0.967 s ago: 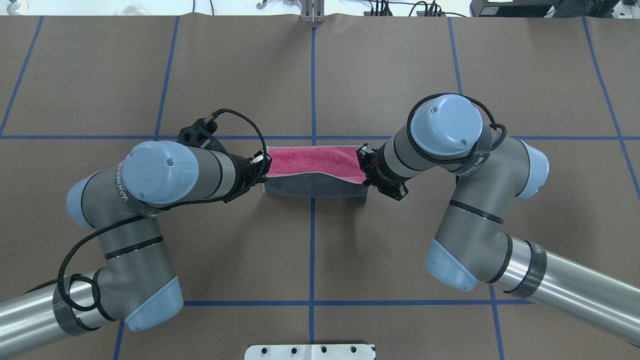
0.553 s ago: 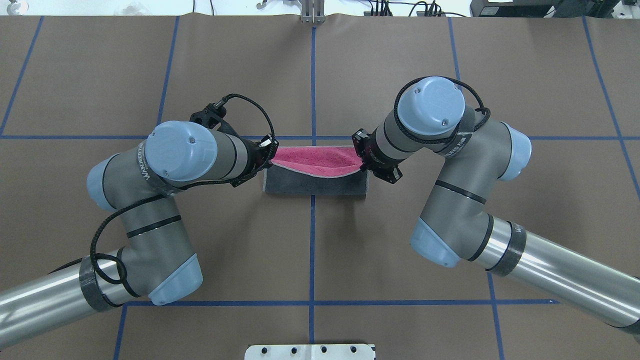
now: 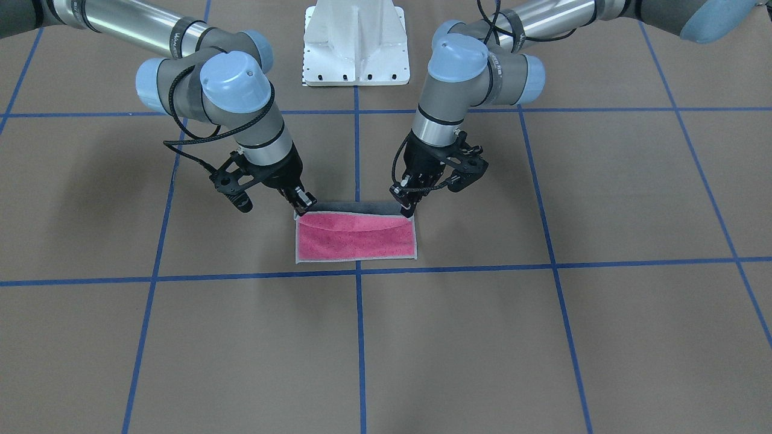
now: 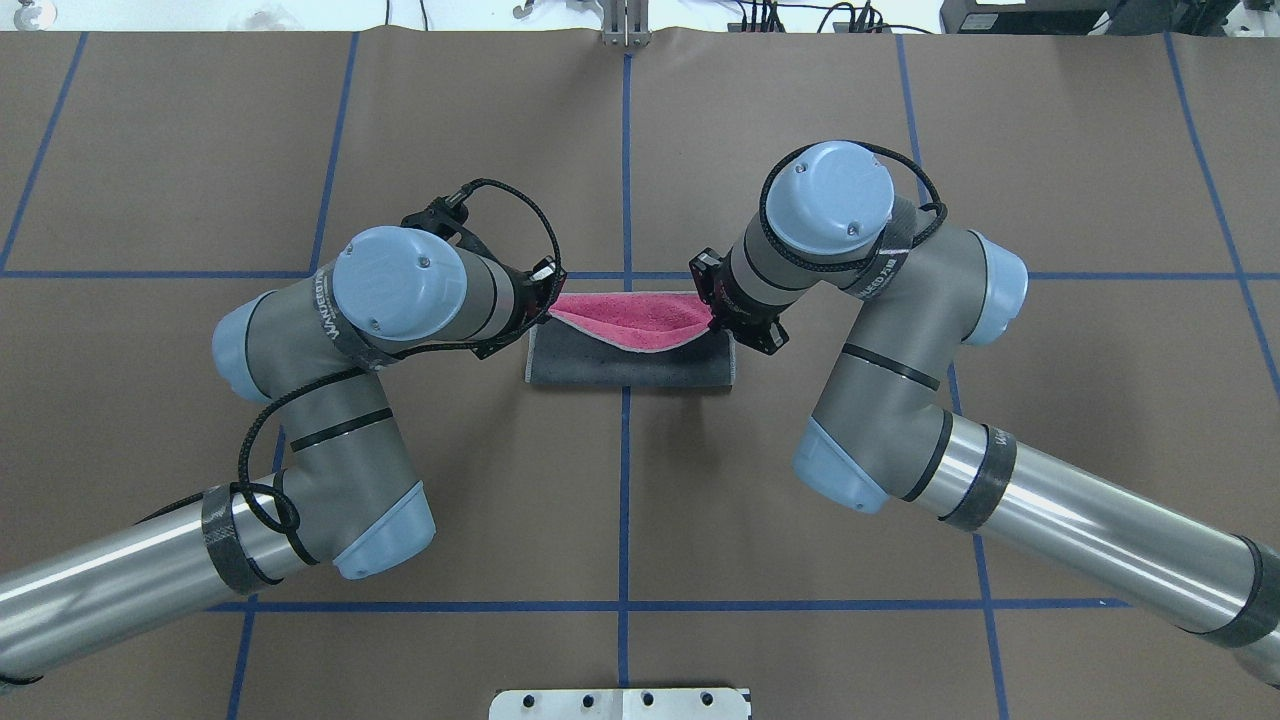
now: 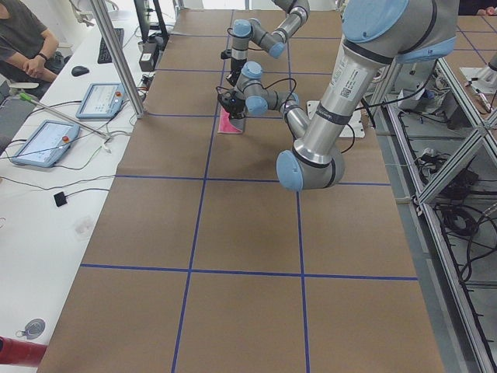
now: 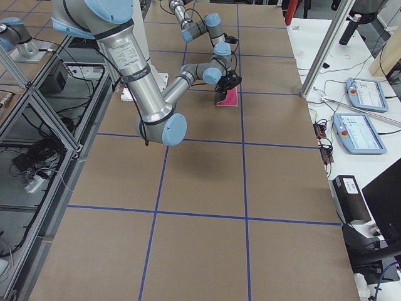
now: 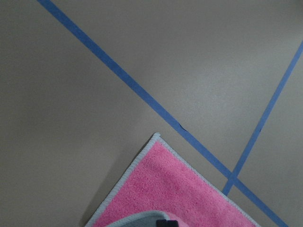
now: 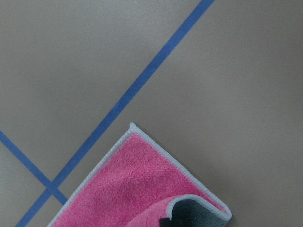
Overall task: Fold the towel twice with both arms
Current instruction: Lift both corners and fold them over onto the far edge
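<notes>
The towel [image 4: 630,372] lies at the table's middle, partly folded. Its dark grey face shows on the raised near half, and the pink face [image 4: 635,312] shows beyond it. In the front-facing view the pink face of the towel [image 3: 356,242] lies flat, with a thin grey strip at the lifted edge. My left gripper [image 4: 548,305] [image 3: 409,208] is shut on the lifted edge's left corner. My right gripper [image 4: 715,315] [image 3: 303,208] is shut on its right corner. Each wrist view shows a far pink corner [image 7: 163,184] [image 8: 132,179] flat on the table.
Blue tape lines [image 4: 625,150] grid the brown table cover. The white pedestal base [image 3: 356,42] stands on the robot's side. A metal post [image 4: 625,25] rises at the far edge. Tablets [image 5: 101,99] and a seated person [image 5: 23,35] are beyond the table's far side.
Both grippers have carried the held towel edge away from the robot, over the pink face. More of the grey face shows and less pink.
</notes>
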`<move>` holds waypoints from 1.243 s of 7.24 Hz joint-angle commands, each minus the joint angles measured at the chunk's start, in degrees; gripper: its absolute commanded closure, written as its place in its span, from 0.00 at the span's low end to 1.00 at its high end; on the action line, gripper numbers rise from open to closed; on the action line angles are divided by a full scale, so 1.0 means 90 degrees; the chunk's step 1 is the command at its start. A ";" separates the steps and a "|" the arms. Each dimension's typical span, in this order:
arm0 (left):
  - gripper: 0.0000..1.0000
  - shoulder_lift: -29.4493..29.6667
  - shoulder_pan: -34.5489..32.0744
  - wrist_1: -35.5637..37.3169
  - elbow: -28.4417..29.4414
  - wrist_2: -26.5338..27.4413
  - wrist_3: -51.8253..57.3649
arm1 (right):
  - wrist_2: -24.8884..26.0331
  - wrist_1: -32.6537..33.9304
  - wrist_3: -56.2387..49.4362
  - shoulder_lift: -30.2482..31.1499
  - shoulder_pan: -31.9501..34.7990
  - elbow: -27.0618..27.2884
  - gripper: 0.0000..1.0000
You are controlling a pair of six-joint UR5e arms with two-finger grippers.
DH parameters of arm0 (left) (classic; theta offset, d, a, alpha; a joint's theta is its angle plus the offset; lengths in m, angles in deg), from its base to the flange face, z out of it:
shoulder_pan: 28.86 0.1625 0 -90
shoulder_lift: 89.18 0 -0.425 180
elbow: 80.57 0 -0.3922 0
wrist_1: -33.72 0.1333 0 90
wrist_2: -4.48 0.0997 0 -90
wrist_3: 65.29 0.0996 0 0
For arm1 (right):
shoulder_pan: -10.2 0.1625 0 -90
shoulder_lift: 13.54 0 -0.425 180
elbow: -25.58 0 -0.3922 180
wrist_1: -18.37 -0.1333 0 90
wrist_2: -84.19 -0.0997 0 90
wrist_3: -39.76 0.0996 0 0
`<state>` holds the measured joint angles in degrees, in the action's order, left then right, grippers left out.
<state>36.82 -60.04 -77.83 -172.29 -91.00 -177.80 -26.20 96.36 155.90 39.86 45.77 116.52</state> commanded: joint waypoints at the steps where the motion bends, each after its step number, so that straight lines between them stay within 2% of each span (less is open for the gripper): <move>1: 1.00 0.0023 -0.0070 -0.0008 0.0142 0.0003 0.0020 | 0.0000 -0.0003 -0.0013 -0.0162 0.0062 -0.0240 1.00; 8: 1.00 0.0091 -0.0148 -0.0018 0.0386 0.0003 0.0069 | 0.0029 -0.0013 -0.0082 -0.0240 0.0130 -0.0426 1.00; 9: 0.96 0.0111 -0.0148 -0.0018 0.0406 0.0003 0.0069 | 0.0029 -0.0013 -0.0072 -0.0260 0.0179 -0.0494 1.00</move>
<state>37.54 -61.37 -77.99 -169.02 -90.98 -177.20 -25.99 96.27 155.18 37.68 47.07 112.63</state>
